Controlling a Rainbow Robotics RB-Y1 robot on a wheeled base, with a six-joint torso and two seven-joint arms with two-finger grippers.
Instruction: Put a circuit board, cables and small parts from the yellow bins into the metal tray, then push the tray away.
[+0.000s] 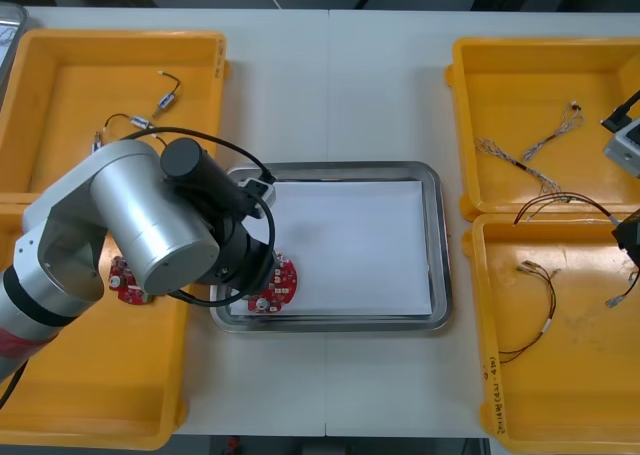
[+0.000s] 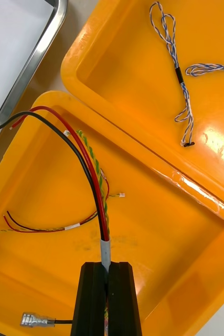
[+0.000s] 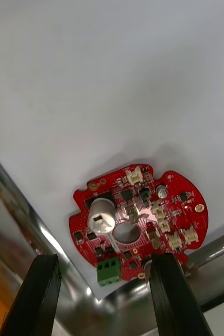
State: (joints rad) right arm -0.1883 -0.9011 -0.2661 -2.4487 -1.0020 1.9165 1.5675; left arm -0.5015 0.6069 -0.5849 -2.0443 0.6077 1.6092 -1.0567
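I am hovering the released left tool (image 3: 102, 260) over the circuit board (image 3: 138, 215); the right tool (image 2: 107, 266), clenching a cable (image 2: 93, 173), may snag neighbouring cables (image 2: 38, 227).

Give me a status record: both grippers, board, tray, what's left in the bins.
left gripper: open, over the board
board: flat on the white inside of the tray, near left corner
right gripper: shut on a red and black cable above the near right bin
spare board: near left bin
blue and white cables: far right bin
small metal parts: far left bin
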